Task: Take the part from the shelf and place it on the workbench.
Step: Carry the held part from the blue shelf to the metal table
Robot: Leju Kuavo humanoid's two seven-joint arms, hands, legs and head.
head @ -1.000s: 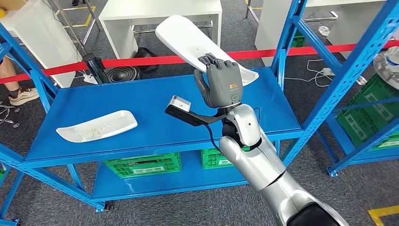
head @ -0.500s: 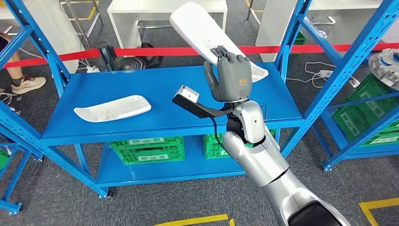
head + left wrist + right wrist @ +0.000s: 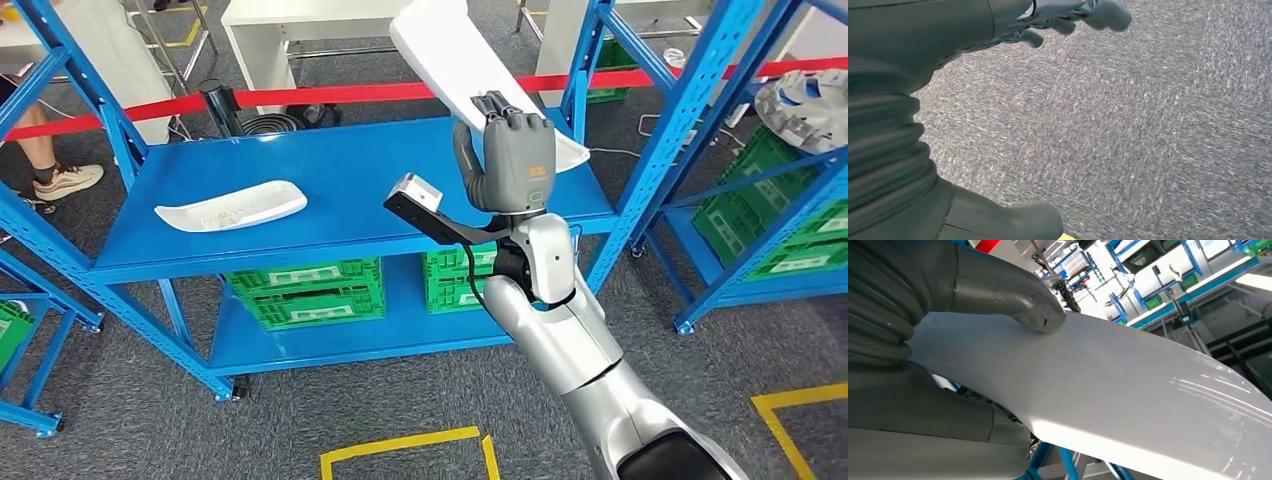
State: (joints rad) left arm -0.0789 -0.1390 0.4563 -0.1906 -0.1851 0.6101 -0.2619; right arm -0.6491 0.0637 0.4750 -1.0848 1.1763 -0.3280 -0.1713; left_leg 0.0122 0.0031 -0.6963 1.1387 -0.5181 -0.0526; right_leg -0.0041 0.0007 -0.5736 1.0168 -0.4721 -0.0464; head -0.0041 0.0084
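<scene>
A small white part (image 3: 230, 205) lies near the left edge of the blue shelf (image 3: 340, 190). Green crates (image 3: 305, 290) sit on the low board under it. The left hand (image 3: 948, 60) hangs over grey carpet. Its fingers (image 3: 1108, 12) look loosely curled with nothing in them, but I cannot tell for sure.

The right hand (image 3: 510, 165) is raised over the right end of the shelf. It holds a long white part (image 3: 455, 60) near its low end. In the right wrist view the thumb (image 3: 1038, 315) presses on the smooth top side. The part looks stiff, light and shiny, so it may slip. It is long, so the far end could swing or tip. A hold closer to the middle would be safer.

A red tape (image 3: 330, 95) runs behind the shelf. White tables (image 3: 300, 15) stand past it. Yellow lines (image 3: 400, 450) mark the carpet.
</scene>
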